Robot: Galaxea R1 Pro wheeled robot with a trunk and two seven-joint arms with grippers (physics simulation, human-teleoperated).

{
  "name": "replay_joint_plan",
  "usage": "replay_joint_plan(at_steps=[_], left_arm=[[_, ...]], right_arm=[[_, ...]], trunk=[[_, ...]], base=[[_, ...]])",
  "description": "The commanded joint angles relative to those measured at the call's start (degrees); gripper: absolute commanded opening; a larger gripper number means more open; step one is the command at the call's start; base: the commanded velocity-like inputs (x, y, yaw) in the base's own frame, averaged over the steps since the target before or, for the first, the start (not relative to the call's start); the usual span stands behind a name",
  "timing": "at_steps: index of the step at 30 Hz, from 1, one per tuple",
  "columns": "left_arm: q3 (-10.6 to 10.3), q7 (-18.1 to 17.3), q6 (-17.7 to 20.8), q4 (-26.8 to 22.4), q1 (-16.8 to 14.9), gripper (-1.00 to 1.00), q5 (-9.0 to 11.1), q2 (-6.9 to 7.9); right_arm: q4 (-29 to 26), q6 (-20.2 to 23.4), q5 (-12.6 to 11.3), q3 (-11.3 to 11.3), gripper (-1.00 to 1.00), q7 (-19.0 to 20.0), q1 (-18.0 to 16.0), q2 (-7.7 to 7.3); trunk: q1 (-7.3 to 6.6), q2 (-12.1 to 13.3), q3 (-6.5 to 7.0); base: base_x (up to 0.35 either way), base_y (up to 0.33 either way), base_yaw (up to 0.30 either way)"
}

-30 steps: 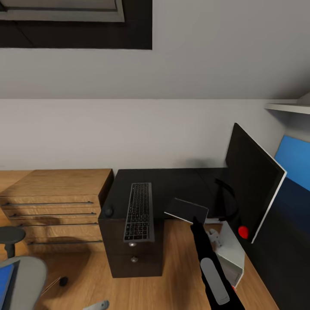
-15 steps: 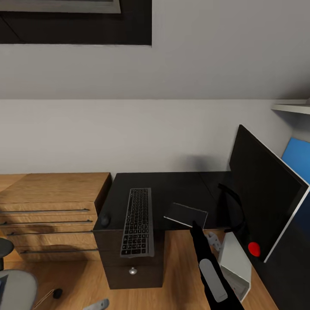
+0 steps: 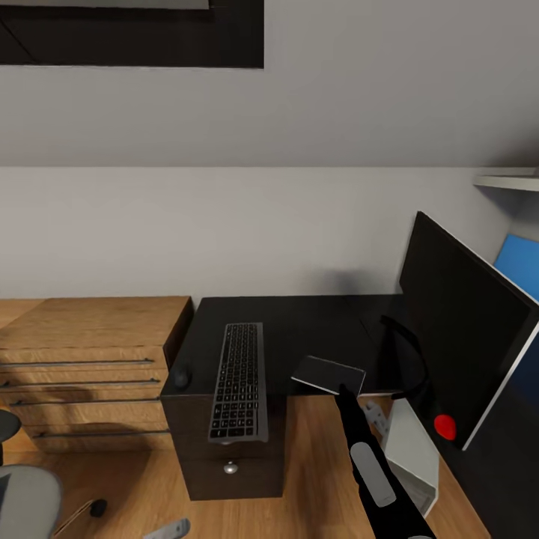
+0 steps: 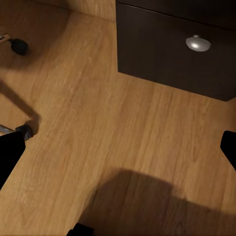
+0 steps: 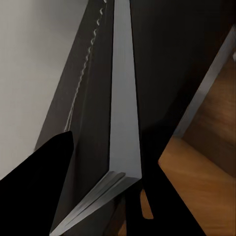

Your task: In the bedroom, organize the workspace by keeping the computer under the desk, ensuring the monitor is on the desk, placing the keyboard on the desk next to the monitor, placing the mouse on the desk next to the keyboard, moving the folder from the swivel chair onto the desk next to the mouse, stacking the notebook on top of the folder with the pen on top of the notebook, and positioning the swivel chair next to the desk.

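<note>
While the right gripper [image 3: 340, 388] clamps the notebook [image 3: 328, 374] by its near edge over the desk's [image 3: 299, 322] front lip, the keyboard [image 3: 239, 380] lies just left, lengthwise front to back; left fingers [image 4: 10, 152] hang parted above the floor

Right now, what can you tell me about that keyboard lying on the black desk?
The keyboard is slim and full-size, with black keys in a dark grey frame. It lies flat on the black desk, long side running front to back, its near end overhanging the desk's front edge above the drawers. A small black mouse sits apart, beside it.
</note>
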Motion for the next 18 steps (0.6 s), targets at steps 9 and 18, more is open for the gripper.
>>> replay_joint_plan(at_steps=[9, 18], left_arm=[[-0.16, 0.39, 0.22, -0.08, 0.0, 1.0, 0.36, 0.01], [-0.16, 0.39, 0.22, -0.03, 0.0, 1.0, 0.37, -0.06]], right_arm=[[0.0, -0.13, -0.53, -0.07, -1.0, 0.04, -0.04, 0.03], [0.0, -0.13, -0.53, -0.05, -1.0, 0.04, -0.04, 0.03]], trunk=[[1.99, -3.66, -1.67], [3.96, -7.27, -3.28]], base=[[0.0, 0.0, 0.0], [0.0, 0.0, 0.0]])
